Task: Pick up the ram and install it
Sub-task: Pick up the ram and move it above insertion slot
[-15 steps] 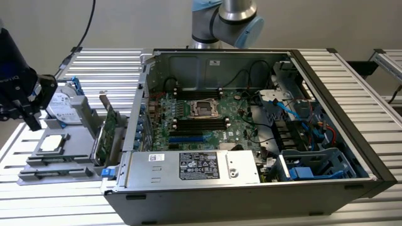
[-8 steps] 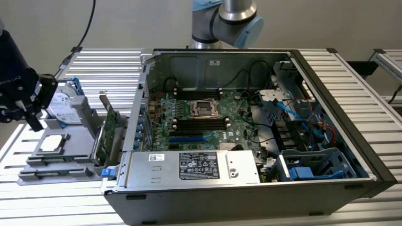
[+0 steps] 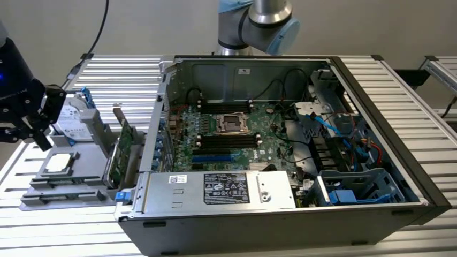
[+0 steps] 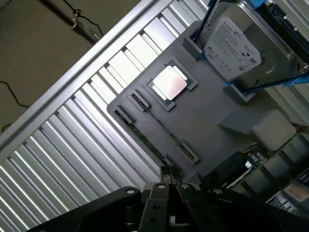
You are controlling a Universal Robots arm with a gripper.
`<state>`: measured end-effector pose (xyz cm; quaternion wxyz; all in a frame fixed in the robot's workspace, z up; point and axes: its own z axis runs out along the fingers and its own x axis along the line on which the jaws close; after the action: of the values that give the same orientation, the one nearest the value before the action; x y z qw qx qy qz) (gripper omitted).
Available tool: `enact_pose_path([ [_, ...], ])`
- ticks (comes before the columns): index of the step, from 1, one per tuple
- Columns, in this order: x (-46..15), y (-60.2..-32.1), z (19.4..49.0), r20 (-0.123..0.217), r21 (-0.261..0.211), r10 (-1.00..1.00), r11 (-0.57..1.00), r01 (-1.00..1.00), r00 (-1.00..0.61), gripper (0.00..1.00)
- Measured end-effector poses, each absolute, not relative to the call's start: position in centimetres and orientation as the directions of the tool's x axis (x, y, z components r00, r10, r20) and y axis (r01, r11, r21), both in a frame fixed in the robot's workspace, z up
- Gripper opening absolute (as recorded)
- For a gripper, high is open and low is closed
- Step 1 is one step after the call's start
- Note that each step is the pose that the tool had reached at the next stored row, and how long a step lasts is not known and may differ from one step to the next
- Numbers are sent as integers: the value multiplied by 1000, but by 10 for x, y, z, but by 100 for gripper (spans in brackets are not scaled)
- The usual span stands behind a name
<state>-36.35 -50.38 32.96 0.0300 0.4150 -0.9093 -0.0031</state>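
Open tower case lying on its side, motherboard exposed, and beside it a grey tray holds hard drive, processor, expansion card.

Ribbed aluminium table is used as the work surface; strong glare is thrown on its slats. Plain pale-grey wall is seen behind the table, with a black cable hung above the table. Second slatted frame is set beside the table. Dull brown floor is seen past the table edge.

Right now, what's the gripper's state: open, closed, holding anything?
Gripper: closed, with nothing visibly held between its fingertips.
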Motion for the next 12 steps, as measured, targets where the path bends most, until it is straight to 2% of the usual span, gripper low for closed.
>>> enact_pose_path([
  [12, -363, -504, 320, 47, 34, -878, 477, -878, -475, 11],
])
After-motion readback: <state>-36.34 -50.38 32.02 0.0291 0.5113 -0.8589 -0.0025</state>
